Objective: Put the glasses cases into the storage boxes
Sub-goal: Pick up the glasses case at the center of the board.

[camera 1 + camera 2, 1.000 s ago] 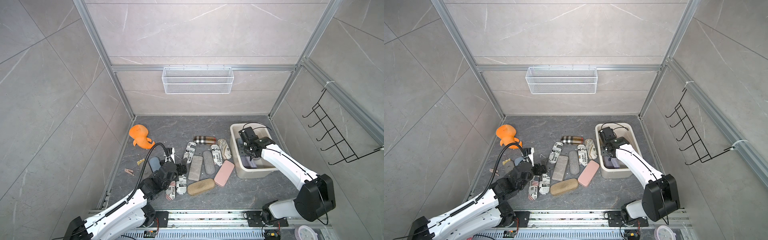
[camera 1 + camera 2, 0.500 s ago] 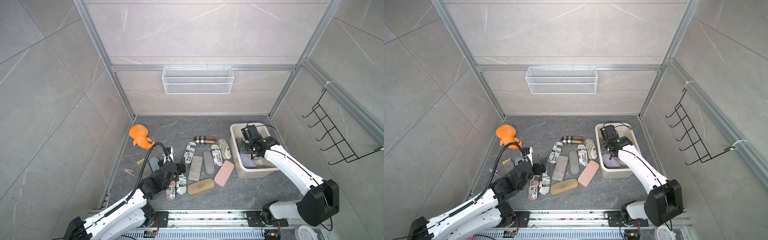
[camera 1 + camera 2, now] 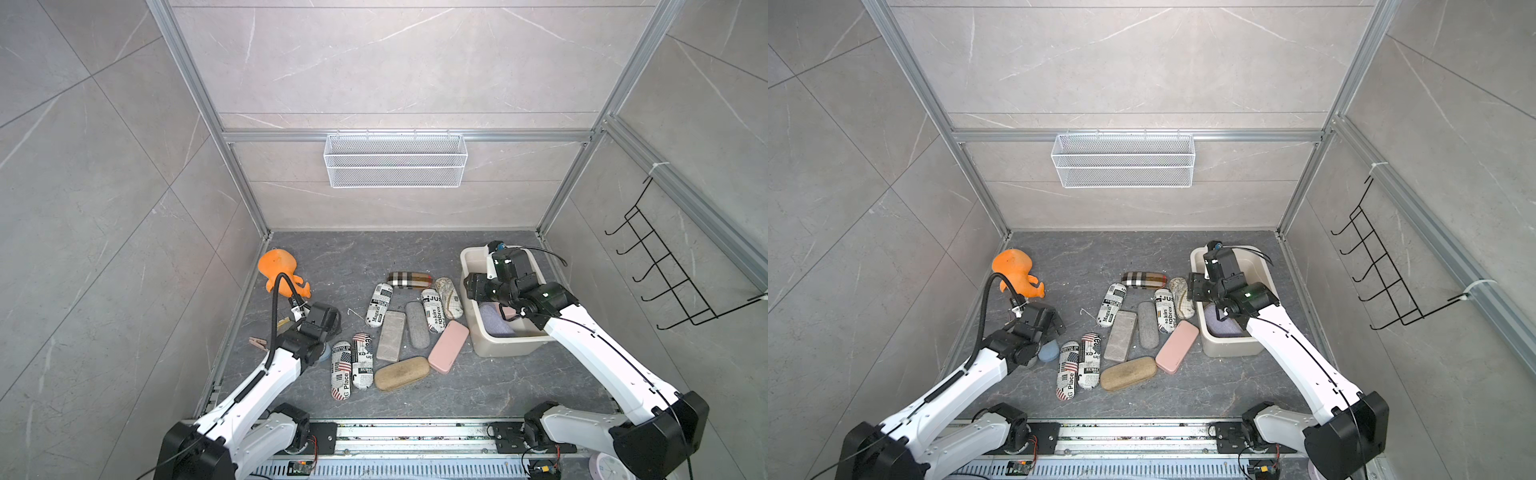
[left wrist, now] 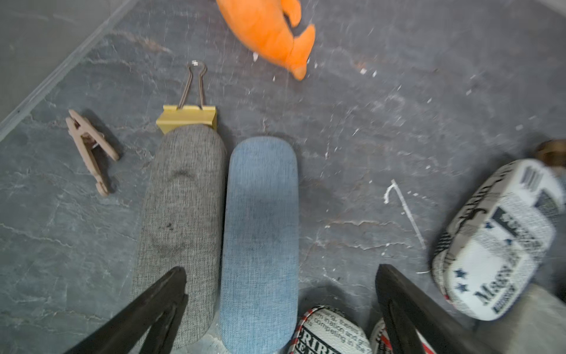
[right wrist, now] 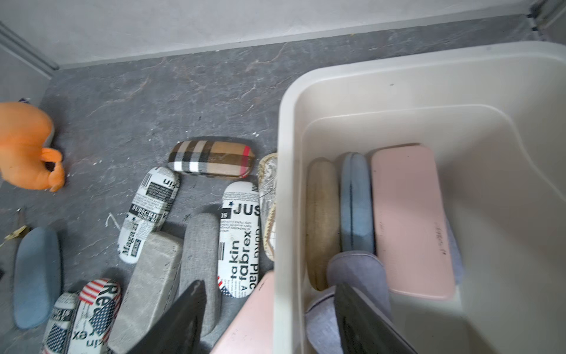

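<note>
Fabric, printed and smooth cases (image 3: 390, 336) lie clustered on the bench (image 3: 415, 253), lower centre in both top views. The beige tub (image 3: 503, 347) sits at their right. The right pincer (image 5: 269, 283) stands apart, empty, astride the tub's wall. From above its arm hides most of the tub. The right wrist view shows a tan case (image 5: 321, 220), slate case (image 5: 356, 208), pink case (image 5: 410, 220) and lilac case (image 5: 358, 269) inside. The left pincer (image 4: 280, 268) gapes, empty, over a grey case (image 4: 180, 214) and blue case (image 4: 260, 239).
</note>
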{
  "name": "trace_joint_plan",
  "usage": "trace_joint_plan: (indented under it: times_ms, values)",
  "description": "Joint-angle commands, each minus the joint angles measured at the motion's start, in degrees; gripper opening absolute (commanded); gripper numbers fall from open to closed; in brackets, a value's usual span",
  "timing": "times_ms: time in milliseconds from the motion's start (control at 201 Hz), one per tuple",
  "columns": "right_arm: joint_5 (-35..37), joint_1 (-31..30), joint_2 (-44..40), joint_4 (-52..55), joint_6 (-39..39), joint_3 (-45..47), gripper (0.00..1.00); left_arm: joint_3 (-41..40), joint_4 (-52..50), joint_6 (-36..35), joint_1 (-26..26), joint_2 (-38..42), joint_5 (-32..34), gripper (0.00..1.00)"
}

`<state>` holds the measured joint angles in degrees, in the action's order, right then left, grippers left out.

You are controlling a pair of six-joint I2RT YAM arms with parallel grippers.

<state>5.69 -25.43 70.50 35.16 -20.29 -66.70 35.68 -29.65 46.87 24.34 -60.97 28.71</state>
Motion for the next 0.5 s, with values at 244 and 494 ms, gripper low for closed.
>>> trace_joint_plan:
  times_ms: [244, 494]
  values:
    - [-0.9, -1.0, -2.3, -2.2, 2.1, 2.1, 0.60, 2.6, 3.5, 1.9, -4.6, -12.0, -8.0, 0.87]
    - [-2.0, -0.9, -3.0, -4.1, 1.2, 4.2, 0.60, 3.8, 4.3, -2.5, -4.7, -15.6, -9.9, 0.83]
